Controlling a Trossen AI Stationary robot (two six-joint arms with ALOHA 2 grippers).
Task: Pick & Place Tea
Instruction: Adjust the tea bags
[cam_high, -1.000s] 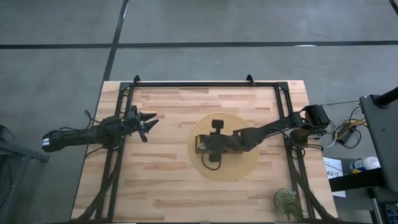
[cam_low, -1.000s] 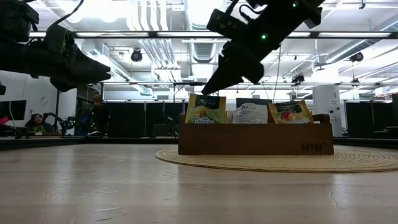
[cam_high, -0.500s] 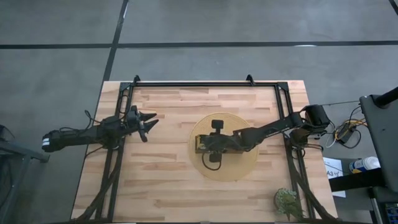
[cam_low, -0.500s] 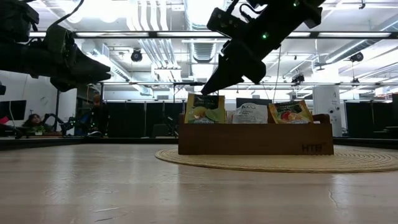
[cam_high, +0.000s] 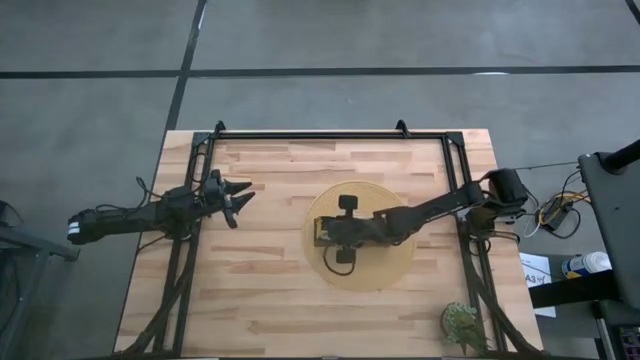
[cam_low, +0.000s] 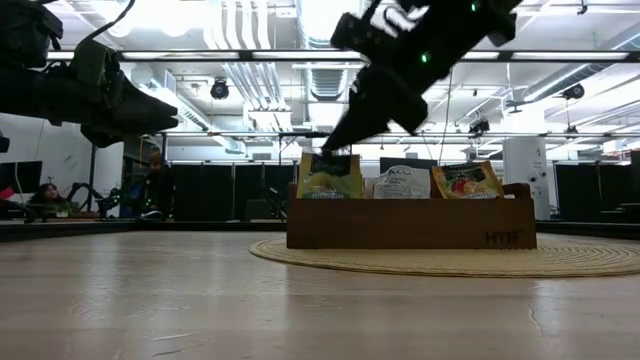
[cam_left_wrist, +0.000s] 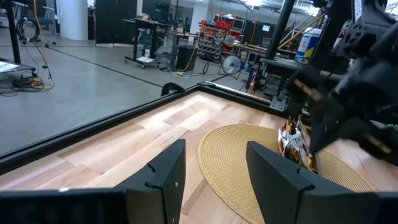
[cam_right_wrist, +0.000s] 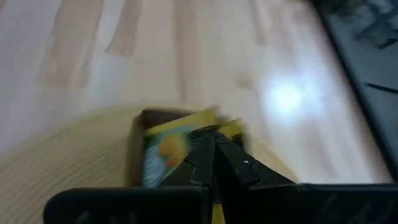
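— Two claws are in view. Which one is working?

— The right claw (cam_low: 325, 147). It hangs over the wooden tray (cam_low: 410, 224) on the round woven mat (cam_high: 362, 236), its tips pressed together right at the top edge of the yellow-green packets (cam_low: 329, 176) in the tray's end compartment. The left claw (cam_high: 238, 196) waits well apart over bare worktop (cam_high: 270, 300), fingers partly open.

— Is it holding anything?

— I can't tell. From the right wrist, the closed tips sit right over the yellow-green packets (cam_right_wrist: 163, 146), but whether any edge is caught between them doesn't show.

— What could go wrong?

— With the tips already together, I'd judge it may simply push a packet down or tip it over instead of gripping it. The packets stand packed close, so it could also snag two at once, or drag a neighbour half out on the lift. A slanted pull might nudge the tray across the mat.

— How does the tea look?

— Small flat square packets standing upright in three groups, poking above the tray wall: yellow-green at one end, white packets (cam_low: 402, 181) in the middle, orange packets (cam_low: 466, 180) at the far end. They look thin and likely to bend easily.
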